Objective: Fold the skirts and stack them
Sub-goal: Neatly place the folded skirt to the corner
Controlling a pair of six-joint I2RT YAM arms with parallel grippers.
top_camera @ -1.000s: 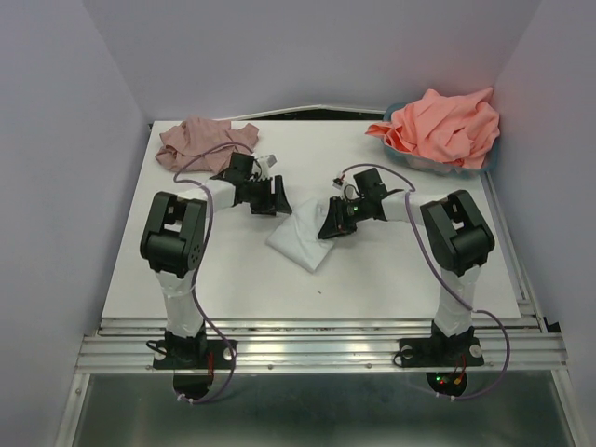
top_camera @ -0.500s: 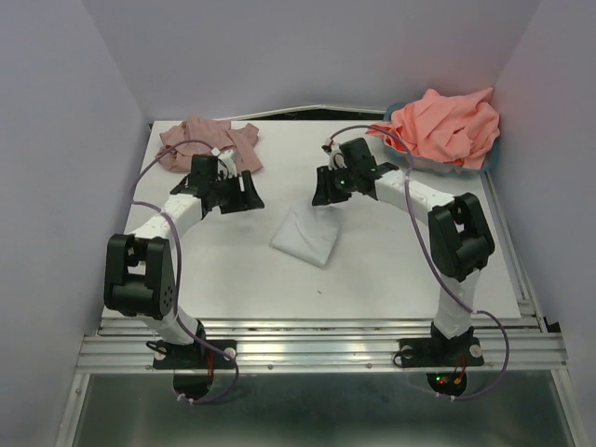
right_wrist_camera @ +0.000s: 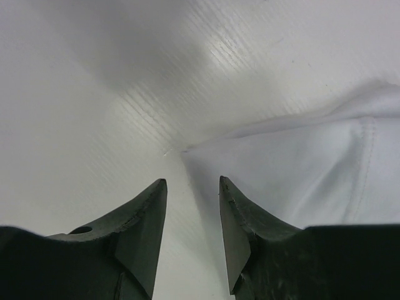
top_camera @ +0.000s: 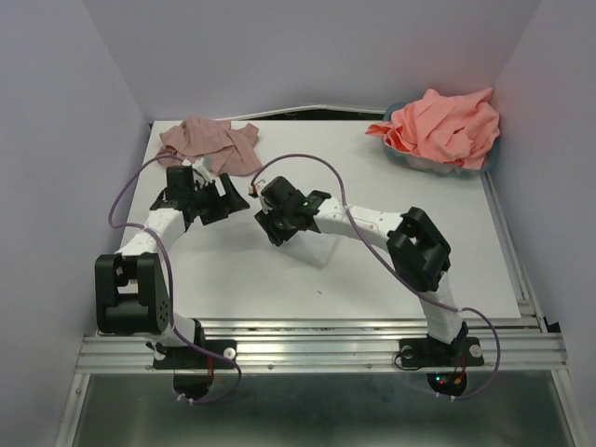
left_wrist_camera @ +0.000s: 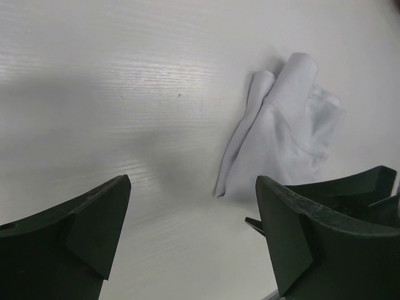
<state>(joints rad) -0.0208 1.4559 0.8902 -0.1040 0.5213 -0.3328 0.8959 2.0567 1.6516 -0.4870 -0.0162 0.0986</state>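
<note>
The pale white-blue skirt (top_camera: 319, 250) lies folded at the table's middle, partly hidden under my right arm. My right gripper (top_camera: 277, 231) hangs low at its left corner. In the right wrist view the gripper (right_wrist_camera: 192, 187) is open with nothing between the fingers, and the skirt's corner (right_wrist_camera: 300, 169) lies just ahead and under the right finger. My left gripper (top_camera: 231, 201) stands wide open over bare table left of the skirt (left_wrist_camera: 287, 137), holding nothing (left_wrist_camera: 190, 194). The mauve-pink skirt (top_camera: 209, 142) lies crumpled at the back left. Coral cloth (top_camera: 445, 126) is heaped at the back right.
The coral cloth fills a teal basket (top_camera: 492, 158) in the back right corner. Purple-grey walls close in the table (top_camera: 419, 279) on three sides. My right gripper's body (left_wrist_camera: 350, 187) shows at the right edge of the left wrist view.
My right arm has swung from the back of the table leftward to the white skirt's left corner. My left gripper has drawn back to the left and opened wider.
</note>
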